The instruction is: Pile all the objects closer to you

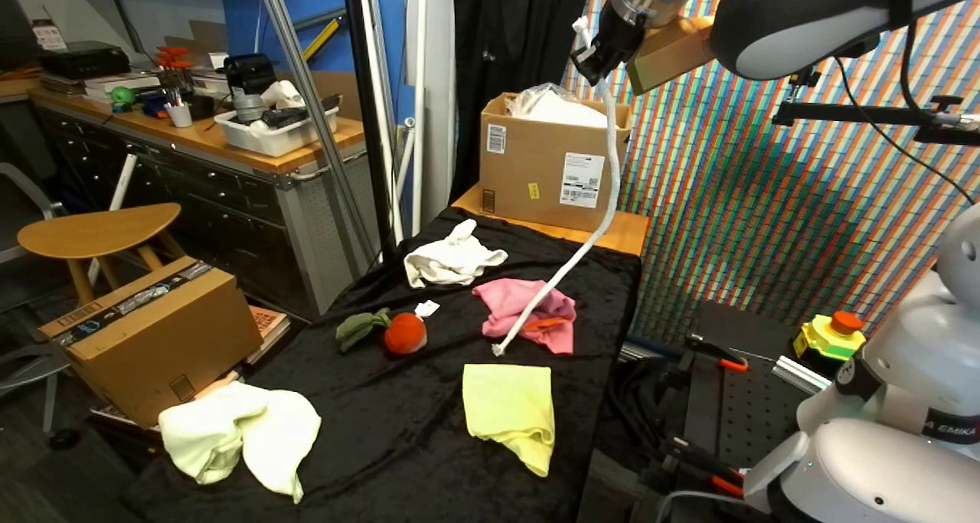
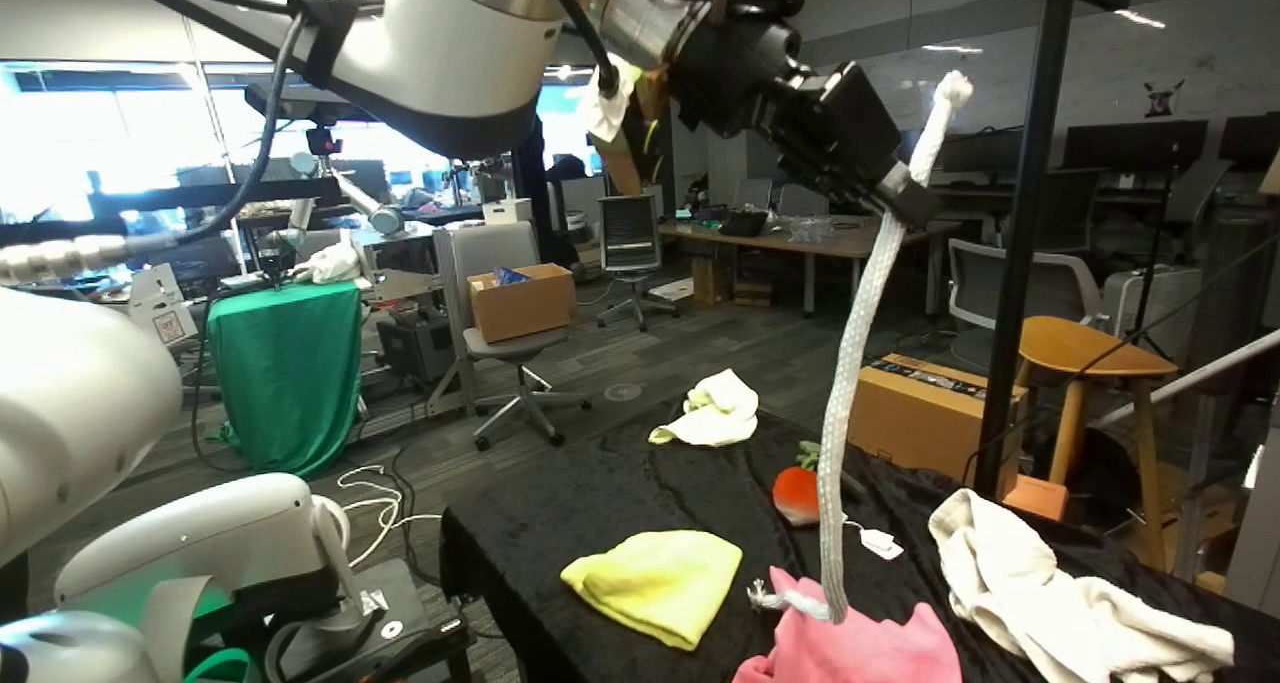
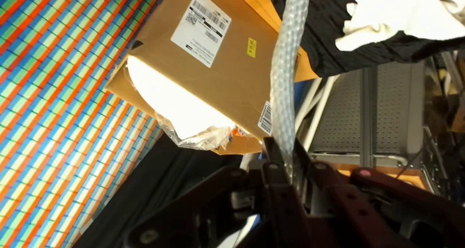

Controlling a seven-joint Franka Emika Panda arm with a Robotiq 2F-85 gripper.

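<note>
My gripper [image 1: 591, 67] is shut on a white rope [image 1: 612, 163] near its knotted upper end, high above the table; the grip also shows in an exterior view [image 2: 905, 195] and the wrist view [image 3: 285, 150]. The rope hangs down and its frayed lower end is over the pink cloth [image 1: 509, 301]; I cannot tell if they touch. A small orange patch [image 1: 545, 323] shows on the pink cloth. A yellow cloth [image 1: 509, 400], a white cloth [image 1: 452, 256], a cream cloth [image 1: 279, 431] and a red plush toy [image 1: 404, 333] with green leaves lie apart on the table.
The table has a black velvet cover [image 1: 383, 416]. A large open cardboard box [image 1: 536, 163] with plastic wrap stands at its end. A black upright post [image 2: 1020, 223] stands beside the table. Another cardboard box [image 1: 161, 339] is beyond the edge. A striped curtain [image 1: 766, 201] hangs behind.
</note>
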